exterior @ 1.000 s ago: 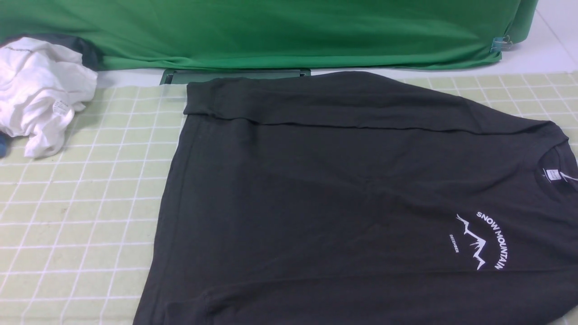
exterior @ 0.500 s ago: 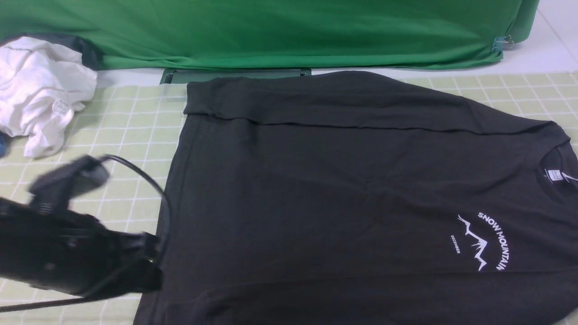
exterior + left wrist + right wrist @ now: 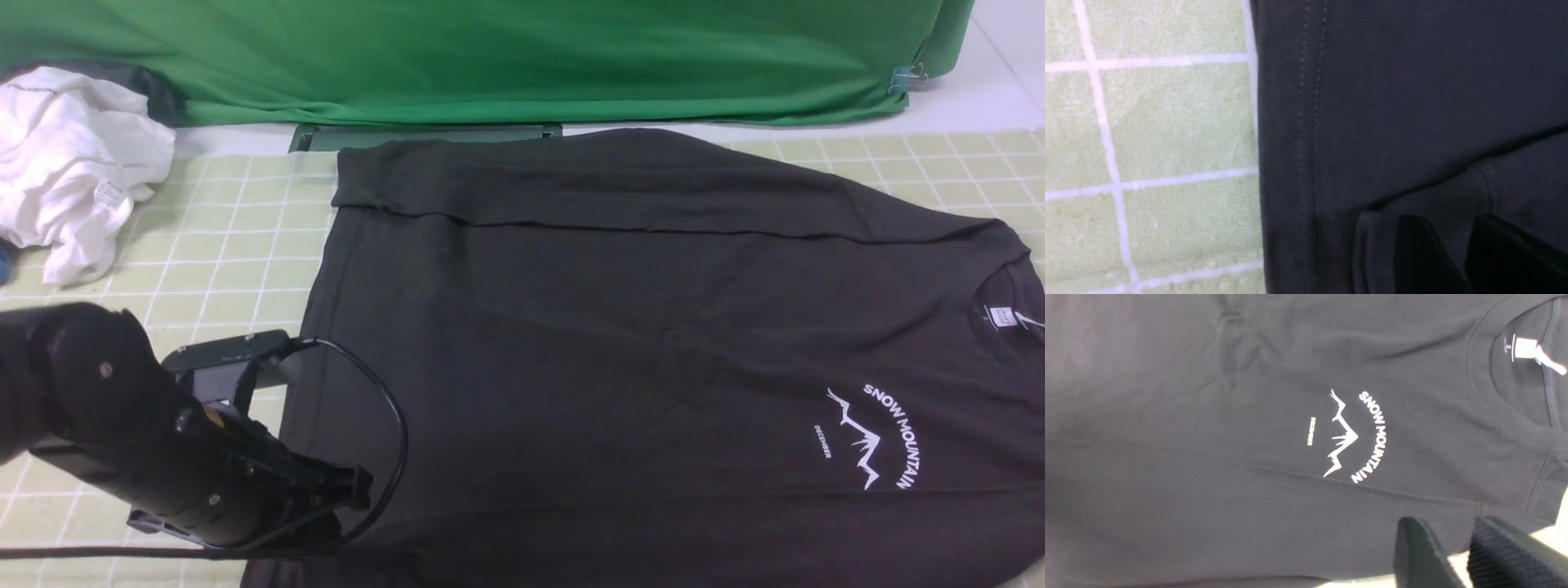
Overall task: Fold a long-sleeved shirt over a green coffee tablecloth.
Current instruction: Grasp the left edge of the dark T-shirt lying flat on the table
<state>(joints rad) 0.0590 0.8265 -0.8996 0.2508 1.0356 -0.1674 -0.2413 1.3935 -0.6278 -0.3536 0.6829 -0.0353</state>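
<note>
Change first: the left arm is now in the front view, over the near-left corner of the shirt. A sec ago that spot has only cloth.

The left claw has its two fingers apart w/ a gap btwn them. It grabs nothing. It hangs right over a cuff that lies folded in on the shirt, next to the hem. My guess: it is getting set to pinch that corner for the next fold.

The right claw is spread too and holds nothing. It is by the near edge of the shirt, on the neck side.

The shirt lies flat on the tablecloth, hem to the left, neck tag to the right. Its far sleeve is folded in already.

Hard to see: the right arm is not in the front view at all. The shirt's near edge and right side are cut off. The left arm's own body hides part of its claw there. Can't tell if either claw touches the cloth yet.
</note>
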